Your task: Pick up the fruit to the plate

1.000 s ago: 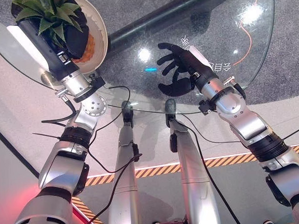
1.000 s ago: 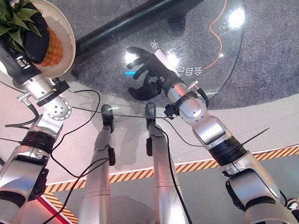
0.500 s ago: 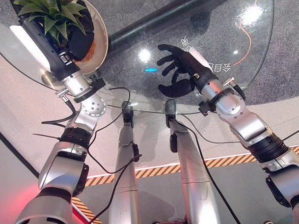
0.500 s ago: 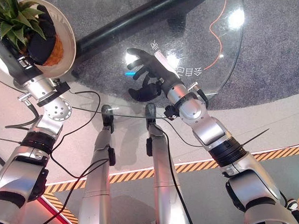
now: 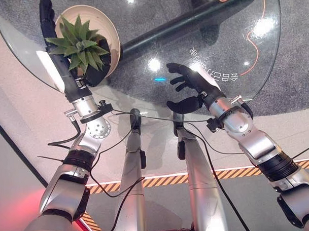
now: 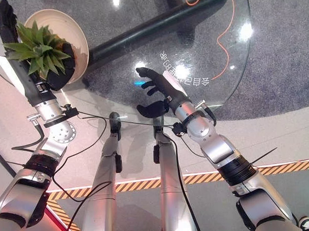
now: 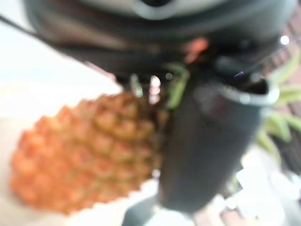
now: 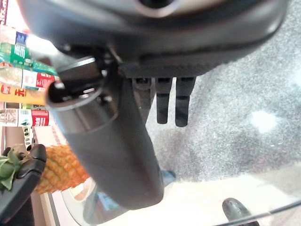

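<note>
Left hand (image 5: 94, 72) is open beside the pineapple (image 5: 80, 47) on the white plate (image 5: 111, 33) in the left eye view, dark fingers pointing straight past the fruit under its green leafy crown, so only the crown is showing from above. Plate is sitting on the round glass table (image 5: 245, 87), toward its far left part. Right hand (image 5: 191, 84) is hovering over the middle of the glass, palm facing left, fingers spread and loosely bent, thumb sticking out below, holding nothing and well apart from the plate. Orange cord (image 5: 255, 28) is running under the glass at the far right.

Right eye view is showing the same layout: left hand (image 6: 56, 76) open beside the pineapple (image 6: 40, 48) on the near side of the plate (image 6: 83, 32), right hand (image 6: 161, 90) hanging released near the table centre, a dark tube (image 6: 156, 24) crossing diagonally beneath the glass.

Left wrist view, very close and blurred: the orange scaly body of the pineapple (image 7: 89, 150) is lying against the thumb (image 7: 207, 141), green leaves poking out beside it.

Right wrist view: right hand's fingers (image 8: 167, 101) are pointing straight out over grey speckled floor seen through the glass, thumb (image 8: 108, 141) beside them, nothing held. At the edge the pineapple (image 8: 59, 167) is showing, with dark fingers of the left hand (image 8: 21, 181) open beside it.
</note>
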Controlling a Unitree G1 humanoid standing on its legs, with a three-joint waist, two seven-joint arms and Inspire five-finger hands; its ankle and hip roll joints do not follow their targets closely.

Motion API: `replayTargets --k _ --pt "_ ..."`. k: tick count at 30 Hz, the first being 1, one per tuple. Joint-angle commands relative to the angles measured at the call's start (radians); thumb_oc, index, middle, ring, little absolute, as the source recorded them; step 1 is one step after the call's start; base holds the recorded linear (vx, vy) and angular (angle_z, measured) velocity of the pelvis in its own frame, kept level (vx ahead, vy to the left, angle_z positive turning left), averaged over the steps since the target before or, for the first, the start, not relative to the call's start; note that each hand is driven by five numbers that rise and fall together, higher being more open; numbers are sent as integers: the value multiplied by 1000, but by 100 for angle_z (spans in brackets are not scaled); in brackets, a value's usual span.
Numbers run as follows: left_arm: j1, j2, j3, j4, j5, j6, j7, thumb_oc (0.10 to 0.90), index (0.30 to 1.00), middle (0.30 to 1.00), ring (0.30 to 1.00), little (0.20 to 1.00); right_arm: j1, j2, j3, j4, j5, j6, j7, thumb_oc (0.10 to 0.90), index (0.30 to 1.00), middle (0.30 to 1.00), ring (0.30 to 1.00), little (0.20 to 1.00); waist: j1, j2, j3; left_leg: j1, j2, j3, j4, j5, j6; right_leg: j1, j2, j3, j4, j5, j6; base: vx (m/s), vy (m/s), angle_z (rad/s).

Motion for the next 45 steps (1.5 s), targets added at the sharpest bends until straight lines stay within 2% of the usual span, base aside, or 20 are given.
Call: replayTargets --k 1,12,45 --pt "35 -1 81 -66 -43 -69 -40 800 900 900 900 900 126 20 16 -104 -24 -13 38 800 900 900 900 900 -1 11 -25 37 -102 79 102 -132 69 64 69 -35 -170 134 26 -1 -34 4" --pt "148 -12 110 -149 -93 -61 -119 800 900 900 900 900 205 0 -22 -143 -36 -43 55 800 900 900 900 900 8 16 -25 53 -100 71 86 -124 73 84 71 -44 -176 125 24 0 -7 2" --pt "228 -1 116 -196 -202 -26 -287 800 900 900 900 900 235 -25 -39 -145 -18 -69 55 800 900 900 900 900 15 31 -25 79 -96 77 53 -101 73 113 67 -43 -204 135 25 0 0 0"
